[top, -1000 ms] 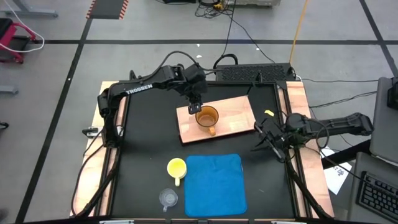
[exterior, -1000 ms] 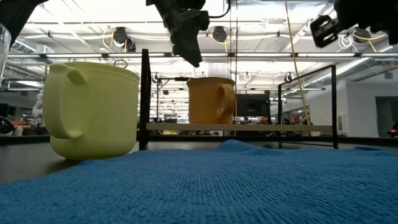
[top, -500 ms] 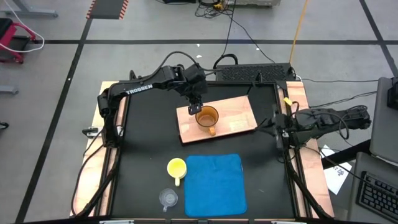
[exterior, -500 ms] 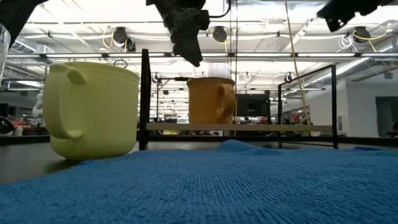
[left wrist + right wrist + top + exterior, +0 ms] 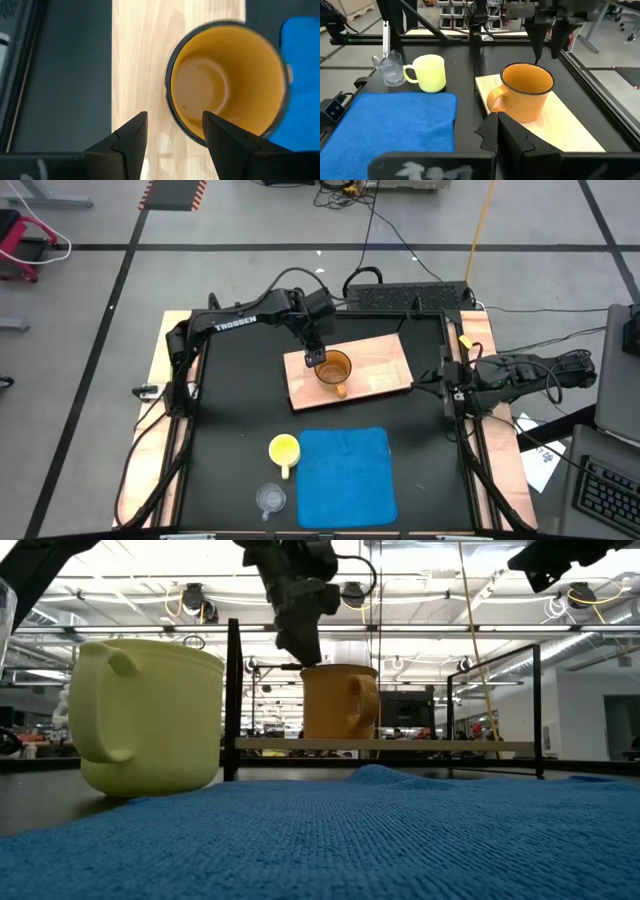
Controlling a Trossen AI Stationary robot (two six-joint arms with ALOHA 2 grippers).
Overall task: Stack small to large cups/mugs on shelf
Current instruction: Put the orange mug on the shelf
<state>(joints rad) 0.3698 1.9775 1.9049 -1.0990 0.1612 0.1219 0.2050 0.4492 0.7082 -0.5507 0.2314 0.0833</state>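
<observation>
Brown mug [image 5: 333, 368] stands upright on the wooden board [image 5: 385, 360], handle toward the blue cloth [image 5: 343, 477]. Left gripper [image 5: 312, 356] hangs just over the mug's rim on its far-left side, fingers [image 5: 131, 137] spread, holding nothing. Yellow mug [image 5: 284, 450] sits off the board, touching the cloth's left edge; clear cup [image 5: 270, 498] near it, further from the board. Right gripper [image 5: 446, 383] waits beside the board's right end, fingers pressed together.

The word "TROSSEN" stands in white capitals along the left arm [image 5: 240, 322], seen from above; no other text, label or number can be read on anything else.
</observation>
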